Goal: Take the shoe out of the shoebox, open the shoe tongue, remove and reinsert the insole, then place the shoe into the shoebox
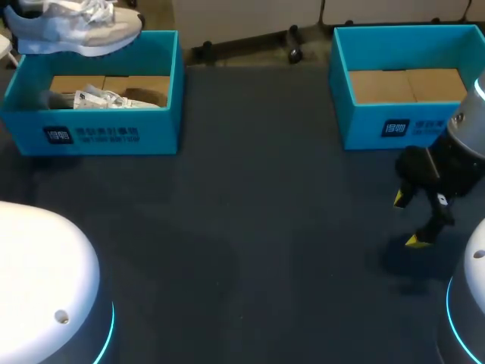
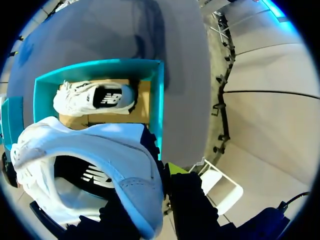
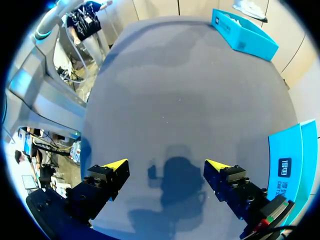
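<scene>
Left pincer (image 2: 167, 192) shows in its own wrist view only as dark fingers with one yellow tip (image 2: 175, 168). They are clamped on the rim of the white shoe (image 1: 76, 29), one finger inside the opening and the other outside. The shoe hangs in the air over the far left corner of the left shoebox (image 1: 91, 125). From the head camera its long axis runs side to side, roughly level, with the grey sole turned down and toward the camera. The lower, rounded end, which looks like the toe, points toward the middle of the counter (image 1: 250, 227). In the wrist view the dark opening with its printed insole faces the camera.

Beneath it, a second shoe (image 2: 95, 97) lies inside that shoebox on the cardboard floor, its long axis along the box's long side and its opening facing up.

Right pincer (image 1: 407, 220) hovers over bare counter just in front of the other shoebox (image 1: 394, 125). Its fingers are spread wide with nothing between them. That box shows only its cardboard bottom.
</scene>
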Controlling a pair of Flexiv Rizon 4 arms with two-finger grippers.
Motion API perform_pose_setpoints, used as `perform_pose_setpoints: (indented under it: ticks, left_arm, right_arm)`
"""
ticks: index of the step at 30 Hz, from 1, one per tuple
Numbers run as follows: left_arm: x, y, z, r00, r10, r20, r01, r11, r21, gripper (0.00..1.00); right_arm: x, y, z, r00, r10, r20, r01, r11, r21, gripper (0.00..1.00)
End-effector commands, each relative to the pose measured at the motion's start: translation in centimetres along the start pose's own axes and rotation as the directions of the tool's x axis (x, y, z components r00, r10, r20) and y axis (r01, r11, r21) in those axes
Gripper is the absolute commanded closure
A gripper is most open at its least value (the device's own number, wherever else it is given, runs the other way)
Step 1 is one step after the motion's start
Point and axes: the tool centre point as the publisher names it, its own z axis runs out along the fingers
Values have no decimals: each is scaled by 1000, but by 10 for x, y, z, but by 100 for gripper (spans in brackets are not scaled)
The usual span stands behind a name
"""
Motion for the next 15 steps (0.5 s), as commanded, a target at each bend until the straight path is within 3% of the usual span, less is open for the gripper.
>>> perform_pose_setpoints:
  ticks: [1, 12, 15]
  left_arm:
    - [2, 11, 4, 1000, 16, 14, -16, 999, 30, 100]
    - [2, 11, 4, 1000, 16, 14, -16, 999, 30, 100]
    - [-11, 16, 16, 1000, 21, 15, -21, 998, 54, 100]
  right_arm:
    - [1, -1, 1, 1000, -1, 1, 1, 1000, 0, 0]
    - [1, -1, 1, 1000, -1, 1, 1, 1000, 0, 0]
    - [1, -1, 1, 1000, -1, 1, 1, 1000, 0, 0]
